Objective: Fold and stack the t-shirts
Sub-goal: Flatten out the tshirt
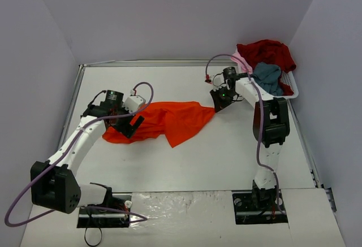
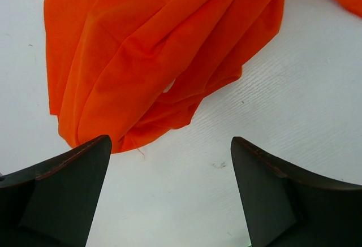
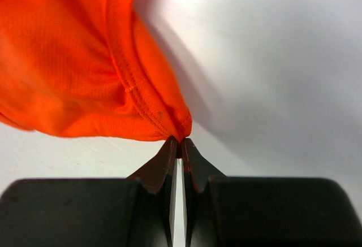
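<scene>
your right gripper pinches the orange-red t-shirt hem mid-frame; your left gripper hangs wide apart, holding nothing

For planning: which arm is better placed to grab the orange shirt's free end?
Left. The left gripper hangs open at the loose end of the orange shirt; the right gripper is shut on its opposite corner.

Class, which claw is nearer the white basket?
Right. The right claw is near the basket, pinching the orange shirt; the left claw hovers open at the shirt's far end.
</scene>
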`<state>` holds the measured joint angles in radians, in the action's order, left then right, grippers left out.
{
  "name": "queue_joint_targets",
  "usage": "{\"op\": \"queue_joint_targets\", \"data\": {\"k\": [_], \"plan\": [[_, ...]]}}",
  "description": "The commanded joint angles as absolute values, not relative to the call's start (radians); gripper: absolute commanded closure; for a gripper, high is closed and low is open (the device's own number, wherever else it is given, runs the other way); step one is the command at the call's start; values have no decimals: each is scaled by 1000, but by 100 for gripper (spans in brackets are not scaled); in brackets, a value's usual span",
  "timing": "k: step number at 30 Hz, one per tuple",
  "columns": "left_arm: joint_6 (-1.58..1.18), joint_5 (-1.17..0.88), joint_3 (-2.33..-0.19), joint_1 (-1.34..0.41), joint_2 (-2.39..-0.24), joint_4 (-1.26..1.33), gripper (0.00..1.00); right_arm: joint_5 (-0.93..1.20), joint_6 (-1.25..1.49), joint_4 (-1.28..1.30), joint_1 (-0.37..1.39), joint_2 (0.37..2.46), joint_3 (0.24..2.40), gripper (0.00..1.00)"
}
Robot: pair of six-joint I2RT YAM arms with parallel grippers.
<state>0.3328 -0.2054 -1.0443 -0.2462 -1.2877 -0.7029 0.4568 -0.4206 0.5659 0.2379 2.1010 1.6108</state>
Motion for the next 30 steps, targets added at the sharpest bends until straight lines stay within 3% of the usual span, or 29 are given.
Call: {"op": "queue_joint_targets", "data": {"k": [1, 8, 18, 30], "plan": [[347, -175, -1042, -238, -1281, -678, 14, 405, -411, 575, 164, 2013, 1618, 100], [379, -115, -1002, -238, -1293, -657, 16, 370, -397, 529, 121, 2005, 1572, 100], [408, -37, -913, -238, -1333, -568, 50, 367, -393, 525, 121, 2029, 1571, 100], [373, 63, -887, -236, -1416, -468, 51, 370, -393, 523, 121, 2029, 1563, 100]]}}
